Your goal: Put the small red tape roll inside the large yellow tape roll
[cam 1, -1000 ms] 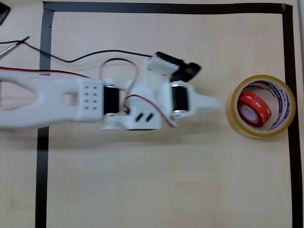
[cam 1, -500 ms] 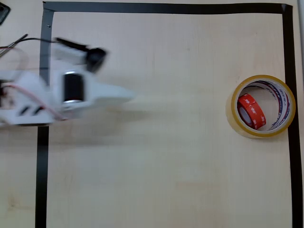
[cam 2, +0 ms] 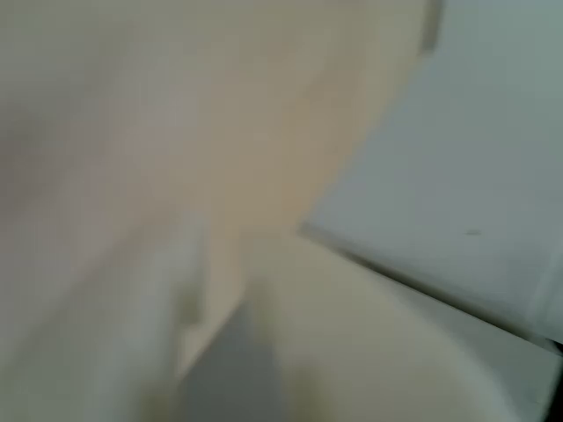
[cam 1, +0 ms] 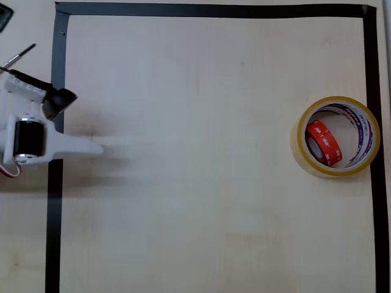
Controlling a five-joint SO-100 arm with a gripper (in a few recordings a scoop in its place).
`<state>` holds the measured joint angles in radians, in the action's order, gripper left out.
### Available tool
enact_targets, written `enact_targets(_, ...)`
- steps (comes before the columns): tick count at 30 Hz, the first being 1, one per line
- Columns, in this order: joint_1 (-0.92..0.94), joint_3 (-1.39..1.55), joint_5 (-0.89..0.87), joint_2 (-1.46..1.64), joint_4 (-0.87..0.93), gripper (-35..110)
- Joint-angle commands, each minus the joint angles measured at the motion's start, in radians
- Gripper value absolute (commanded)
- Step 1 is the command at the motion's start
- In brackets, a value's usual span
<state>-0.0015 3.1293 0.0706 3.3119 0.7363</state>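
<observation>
Pulled back hard since the earlier pictures, the white arm now sits at the far left edge of the overhead view, where a second ago it stretched across the middle of the worktop (cam 1: 201,201) with its tip close to the rolls. Its tool (cam 1: 91,148) ends in a pale pointed finger that reaches just past the left strip of the black tape border (cam 1: 55,220), with a soft shadow under it. Whether the tool's fingers are apart or together I cannot tell: from above they overlap, and the wrist view is too blurred to settle it.

At the right side of the overhead view, the large yellow tape roll (cam 1: 301,145) lies flat on the worktop, close to the right strip of the black border. The small red tape roll (cam 1: 323,141) is inside its hole, tilted up on its edge and leaning toward the left inner wall rather than lying flat. The yellow roll's white inner core, printed in red and blue, shows to the right of the red roll. Neither roll has shifted over the last half second.

The tool and the two rolls are well apart, with bare light wood between them. A thin dark-tipped rod (cam 1: 17,55) lies at the top left, outside the border.
</observation>
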Motion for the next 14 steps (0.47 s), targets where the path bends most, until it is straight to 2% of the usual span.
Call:
enact_targets(1,0.020,-0.015,-0.006,0.023,0.094,0)
enact_targets(4,0.029,-0.018,-0.006,0.023,0.146,0)
enact_targets(14,0.038,-0.018,-0.006,0.023,0.147,0)
